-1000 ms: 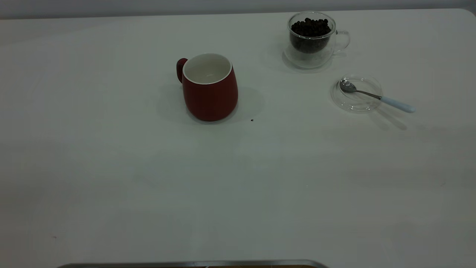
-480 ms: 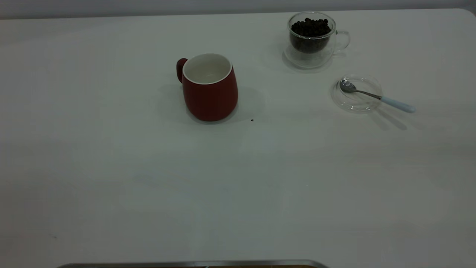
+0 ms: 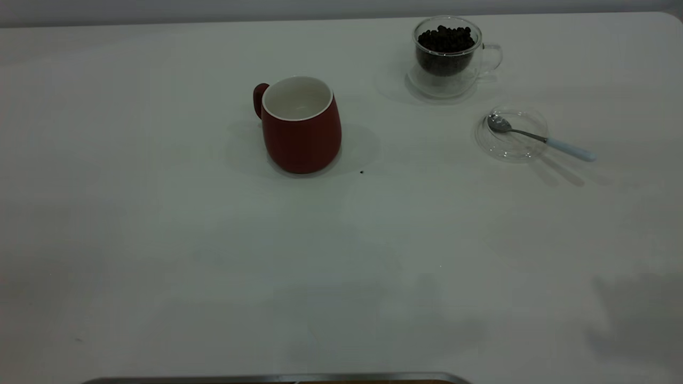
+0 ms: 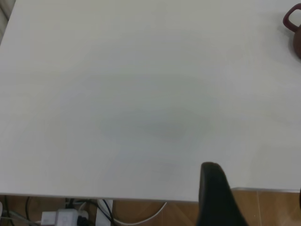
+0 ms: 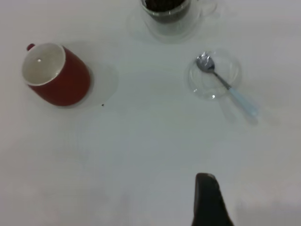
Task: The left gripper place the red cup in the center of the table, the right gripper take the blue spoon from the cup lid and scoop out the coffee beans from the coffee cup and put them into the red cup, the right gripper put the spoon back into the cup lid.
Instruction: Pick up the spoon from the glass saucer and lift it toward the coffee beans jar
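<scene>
The red cup (image 3: 302,128) stands upright and empty near the table's middle, handle to the far left; it also shows in the right wrist view (image 5: 59,75) and at the edge of the left wrist view (image 4: 295,28). The glass coffee cup (image 3: 447,53) full of coffee beans stands at the far right. The blue-handled spoon (image 3: 539,137) lies with its bowl in the clear cup lid (image 3: 520,149). Neither gripper shows in the exterior view. My left gripper (image 4: 256,188) hangs open over the near table edge. My right gripper (image 5: 254,197) is open, high above the table, empty.
A small dark speck (image 3: 362,172) lies on the table just right of the red cup. A metal edge (image 3: 277,378) runs along the near side. Floor and cables (image 4: 70,214) show past the table edge in the left wrist view.
The cups, lid and spoon have not moved. A dark shadow has spread over the near right part of the table.
</scene>
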`<move>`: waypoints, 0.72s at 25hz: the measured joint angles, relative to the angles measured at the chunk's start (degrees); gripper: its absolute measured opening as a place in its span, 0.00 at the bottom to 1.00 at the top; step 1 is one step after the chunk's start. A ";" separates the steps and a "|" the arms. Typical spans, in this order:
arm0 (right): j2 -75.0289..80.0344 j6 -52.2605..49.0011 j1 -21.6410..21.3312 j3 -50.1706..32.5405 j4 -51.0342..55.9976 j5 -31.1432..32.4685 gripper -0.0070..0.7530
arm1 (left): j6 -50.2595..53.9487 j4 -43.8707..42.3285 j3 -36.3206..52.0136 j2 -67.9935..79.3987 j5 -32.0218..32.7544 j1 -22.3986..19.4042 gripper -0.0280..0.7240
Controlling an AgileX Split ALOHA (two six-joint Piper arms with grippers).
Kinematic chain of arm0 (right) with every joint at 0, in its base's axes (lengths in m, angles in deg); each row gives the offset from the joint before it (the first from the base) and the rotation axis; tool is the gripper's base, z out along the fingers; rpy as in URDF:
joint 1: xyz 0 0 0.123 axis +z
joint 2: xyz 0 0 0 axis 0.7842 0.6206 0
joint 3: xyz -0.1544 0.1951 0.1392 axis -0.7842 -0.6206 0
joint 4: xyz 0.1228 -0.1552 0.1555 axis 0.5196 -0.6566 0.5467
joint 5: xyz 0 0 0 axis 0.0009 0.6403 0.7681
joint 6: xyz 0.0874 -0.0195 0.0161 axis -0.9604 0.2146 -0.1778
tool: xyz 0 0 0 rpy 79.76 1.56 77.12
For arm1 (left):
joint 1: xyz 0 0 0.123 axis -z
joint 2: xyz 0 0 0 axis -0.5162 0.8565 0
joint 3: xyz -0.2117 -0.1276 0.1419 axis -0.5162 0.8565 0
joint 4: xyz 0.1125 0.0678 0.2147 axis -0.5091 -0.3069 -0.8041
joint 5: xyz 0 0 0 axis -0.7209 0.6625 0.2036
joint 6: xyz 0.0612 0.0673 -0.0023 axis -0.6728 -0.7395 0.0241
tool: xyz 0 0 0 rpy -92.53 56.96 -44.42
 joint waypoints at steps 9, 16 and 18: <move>26.73 19.61 0.00 4.61 22.51 -5.83 0.68 | 0.00 0.00 0.00 0.00 0.00 0.00 0.68; 45.06 46.05 -2.95 8.43 54.27 -2.16 0.68 | -0.06 0.00 0.00 0.00 0.00 0.00 0.68; 50.61 54.24 -5.39 8.59 63.64 1.88 0.68 | -0.13 0.00 0.00 0.00 0.00 0.00 0.68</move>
